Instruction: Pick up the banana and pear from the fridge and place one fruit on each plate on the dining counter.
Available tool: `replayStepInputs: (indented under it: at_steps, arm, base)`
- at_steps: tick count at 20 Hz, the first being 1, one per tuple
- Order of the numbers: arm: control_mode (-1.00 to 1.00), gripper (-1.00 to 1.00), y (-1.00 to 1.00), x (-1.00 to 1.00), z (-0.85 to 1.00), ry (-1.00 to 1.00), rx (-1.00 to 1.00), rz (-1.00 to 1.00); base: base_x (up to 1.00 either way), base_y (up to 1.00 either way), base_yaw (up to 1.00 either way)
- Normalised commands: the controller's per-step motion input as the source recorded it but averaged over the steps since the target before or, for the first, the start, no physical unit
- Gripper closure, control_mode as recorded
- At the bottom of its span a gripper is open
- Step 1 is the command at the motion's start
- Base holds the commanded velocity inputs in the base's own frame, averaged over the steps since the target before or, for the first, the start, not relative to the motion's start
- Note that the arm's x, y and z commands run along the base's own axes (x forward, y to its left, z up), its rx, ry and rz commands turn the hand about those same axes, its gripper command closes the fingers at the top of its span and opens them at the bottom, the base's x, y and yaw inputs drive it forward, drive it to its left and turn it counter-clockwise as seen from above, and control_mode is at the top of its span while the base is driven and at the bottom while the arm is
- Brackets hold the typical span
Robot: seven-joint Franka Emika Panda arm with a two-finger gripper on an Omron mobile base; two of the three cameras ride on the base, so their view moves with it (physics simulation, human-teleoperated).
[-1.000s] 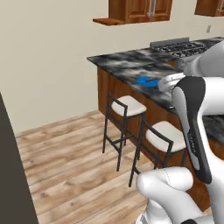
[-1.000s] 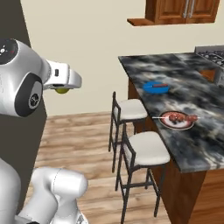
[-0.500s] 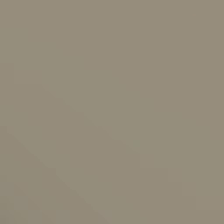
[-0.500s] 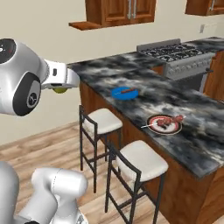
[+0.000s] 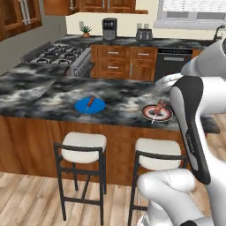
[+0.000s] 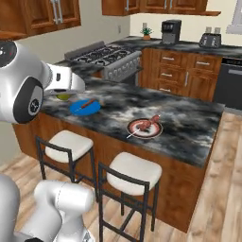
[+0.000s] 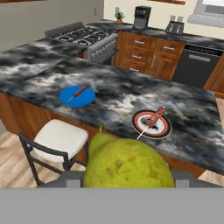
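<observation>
Gripper [image 7: 127, 181] clasping pear [image 7: 127, 164], facing counter [image 7: 109, 92]

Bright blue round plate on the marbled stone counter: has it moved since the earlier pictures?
No. The camera drove round; the bright blue round plate still lies by the marbled stone counter's front edge, left of the pale reddish-rimmed plate.

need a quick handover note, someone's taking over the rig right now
Gripper: holding the pear, carried short of the dining counter on the stool side; fingertips hidden behind the fruit.
Blue plate: on the counter, a thin reddish stick-like item on it, no fruit.
Red-rimmed plate: to its right, a skewer-like item on it, no fruit.
Done: pear picked up.
Left: place the pear on one plate, then get the banana from the fridge onto the other.
</observation>
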Motion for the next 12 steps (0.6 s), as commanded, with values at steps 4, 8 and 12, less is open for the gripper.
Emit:
replayStepInputs:
  at_steps: [4,8,12]
  arm:
    - [1.0,1.0,0.0,0.0,0.0,0.0,0.0,0.0]
    - [1.0,1.0,0.0,0.0,0.0,0.0,0.0,0.0]
    - [1.0,1.0,0.0,0.0,0.0,0.0,0.0,0.0]
  base:
    - [0.02,0.71,-0.68]
    - [0.67,0.54,-0.22]
    - [0.97,0.09,-0.07]
